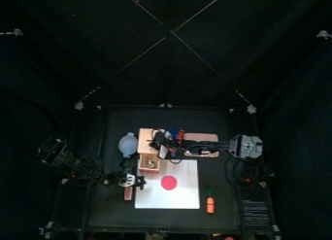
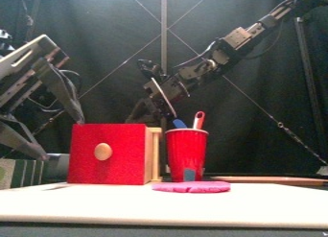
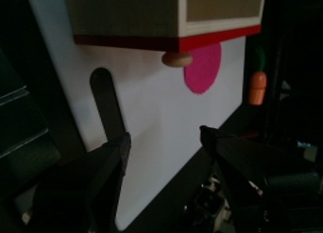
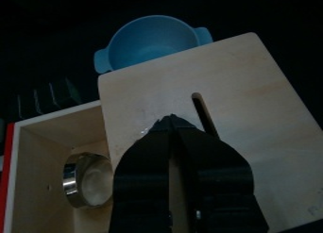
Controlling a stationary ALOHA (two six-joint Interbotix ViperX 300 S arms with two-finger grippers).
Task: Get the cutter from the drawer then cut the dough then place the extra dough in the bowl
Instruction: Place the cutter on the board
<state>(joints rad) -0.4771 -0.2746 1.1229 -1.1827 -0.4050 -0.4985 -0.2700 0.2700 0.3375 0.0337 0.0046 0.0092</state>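
Observation:
The pale wooden box (image 4: 240, 95) stands behind the white cutting board (image 3: 151, 133), its red-fronted drawer (image 2: 107, 154) pulled out. Inside the drawer lies the round metal cutter (image 4: 83, 178). My right gripper (image 4: 177, 125) is shut, its tips on the box's top beside the slot, with nothing between them. My left gripper (image 3: 164, 138) hangs open over the board, a short way in front of the drawer's knob (image 3: 178, 58) and apart from it. A flat pink dough disc (image 1: 169, 183) lies on the board. The blue-grey bowl (image 4: 151, 43) sits just left of the box.
A red cup (image 2: 187, 154) holding a blue and a red toy knife stands just right of the box. An orange toy carrot (image 1: 208, 200) lies at the board's front right corner. The right arm (image 2: 237, 39) slants down from the upper right.

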